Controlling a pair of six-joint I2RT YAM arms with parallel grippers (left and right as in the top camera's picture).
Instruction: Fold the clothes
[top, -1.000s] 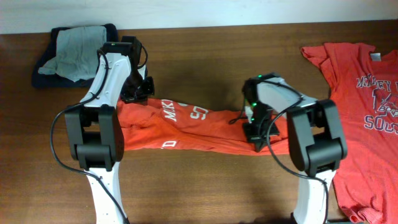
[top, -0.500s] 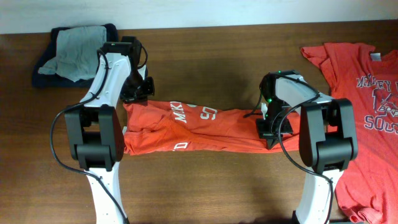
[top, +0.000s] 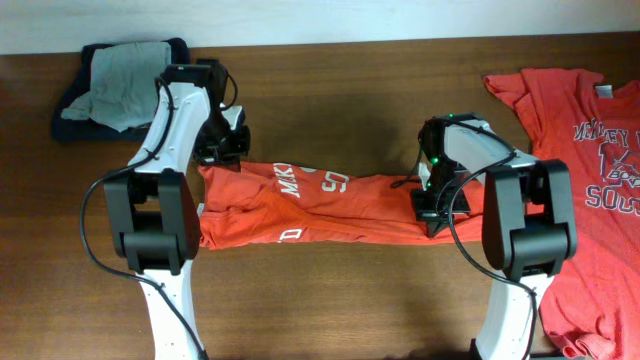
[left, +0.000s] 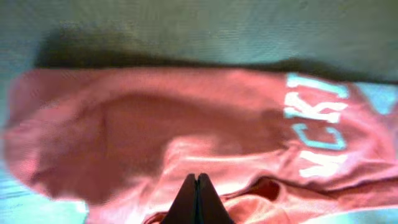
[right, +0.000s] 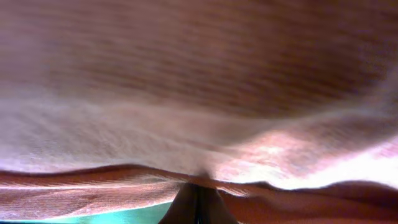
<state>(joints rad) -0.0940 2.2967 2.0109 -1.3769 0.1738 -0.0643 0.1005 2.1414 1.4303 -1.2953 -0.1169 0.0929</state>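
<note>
- Reaches in from the near side of the brown table (top: 330, 310) with two arms, the left arm (top: 150, 225) and the right arm (top: 520, 225).
- Pinches the right end of the shirt (top: 340, 212) with the right gripper (top: 433, 218), jaws pressed tight together on the cloth.
- From the right wrist, shows that gripper (right: 198, 191) closed, with a fold of the orange-red shirt (right: 199, 74) hanging over its tip and filling most of the view.
- Holds the shirt as a long, wrinkly band across the middle of the table, folded over on itself, with white letters on the left half.
- Holds the left gripper above the far left part of the shirt, jaws closed all the way and empty.
- From the left wrist, shows that gripper (left: 197, 182) shut, with the shirt (left: 155, 124) lying below its tip and white letters off to the right.
- Has a second shirt (top: 590, 150), the same orange-red, lying spread out flat at the right side of the table, white print facing up, apart from the first shirt.
- Has a pile (top: 120, 85) of grey and dark blue cloth in the far left corner, just behind the left arm.
</note>
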